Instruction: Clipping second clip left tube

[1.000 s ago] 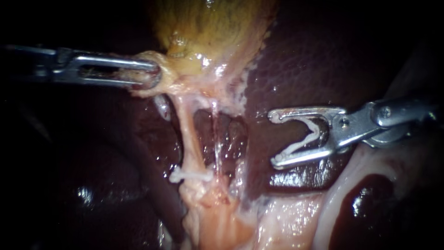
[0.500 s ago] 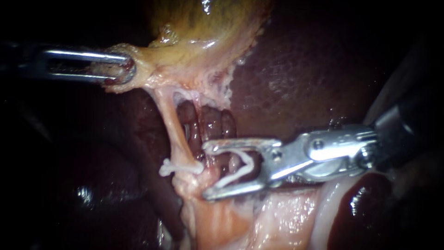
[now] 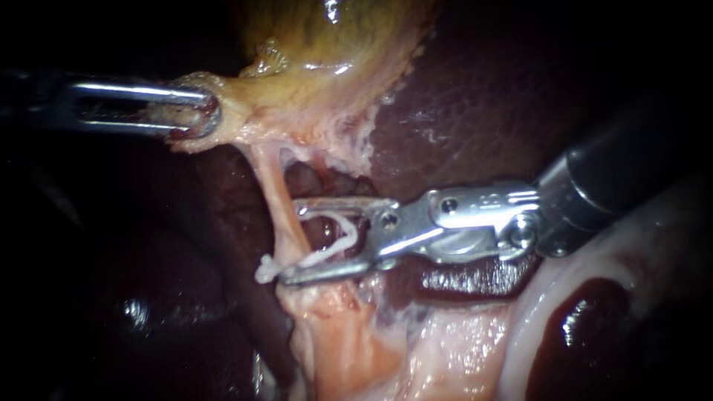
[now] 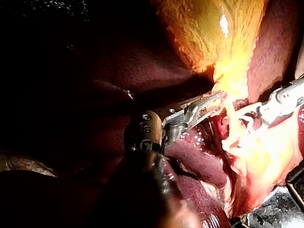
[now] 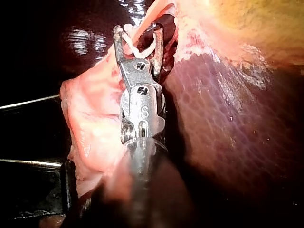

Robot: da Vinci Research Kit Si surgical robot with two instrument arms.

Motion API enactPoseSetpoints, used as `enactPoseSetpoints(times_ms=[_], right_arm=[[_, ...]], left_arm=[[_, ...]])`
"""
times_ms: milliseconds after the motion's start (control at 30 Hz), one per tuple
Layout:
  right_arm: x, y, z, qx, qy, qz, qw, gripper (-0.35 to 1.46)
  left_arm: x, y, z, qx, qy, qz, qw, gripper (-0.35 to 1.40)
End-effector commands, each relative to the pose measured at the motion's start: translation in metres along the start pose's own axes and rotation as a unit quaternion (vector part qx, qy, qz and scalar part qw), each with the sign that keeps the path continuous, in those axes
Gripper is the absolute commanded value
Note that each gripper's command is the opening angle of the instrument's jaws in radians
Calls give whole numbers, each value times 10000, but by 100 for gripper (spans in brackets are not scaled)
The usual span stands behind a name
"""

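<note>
The yellow gallbladder (image 3: 334, 44) hangs over the dark liver (image 3: 483, 111). My left instrument (image 3: 200, 111) is shut on the pale tissue at the gallbladder's lower edge and holds it out to the left. From there the left tube (image 3: 271, 186) runs down, taut, to a white clip (image 3: 266, 269) set across it. My right instrument (image 3: 291, 241) carries a white V-shaped clip (image 3: 338, 236) between its wide jaws. The jaw tips reach the tube just above the set clip. The right wrist view shows the same jaws (image 5: 137, 33) and clip (image 5: 142, 50) at the tube.
Pale pink tissue (image 3: 349, 341) spreads below the clip. A thick whitish fold (image 3: 564, 297) curves under my right instrument's shaft. Dark red liver surface (image 3: 327, 186) shows in the window behind the tube. My left instrument's jaws (image 4: 209, 102) appear in the left wrist view, my right instrument (image 4: 280, 102) beyond them.
My right instrument has moved left from over the liver to the left tube, its jaws still about as wide and now just above the set clip. My left instrument drew the tissue further left, then held.
</note>
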Motion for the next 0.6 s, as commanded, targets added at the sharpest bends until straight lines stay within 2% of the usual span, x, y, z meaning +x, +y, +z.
enactPoseSetpoints(times_ms=[33,100,200,400,600], right_arm=[[2,-2,3,51,91,-13,9999,50],[8,-6,9,159,271,30,9995,50],[16,-15,15,352,432,75,9984,50],[25,-36,12,649,451,97,9968,48],[24,-44,0,707,451,66,9965,42]], left_arm=[[0,0,1,-5,-8,-1,10000,-35],[0,0,1,-4,-7,-1,10000,-35],[0,0,1,-3,-6,-1,10000,-35],[0,0,1,-4,-7,-1,10000,-35],[0,0,0,-5,-8,0,10000,-35]])
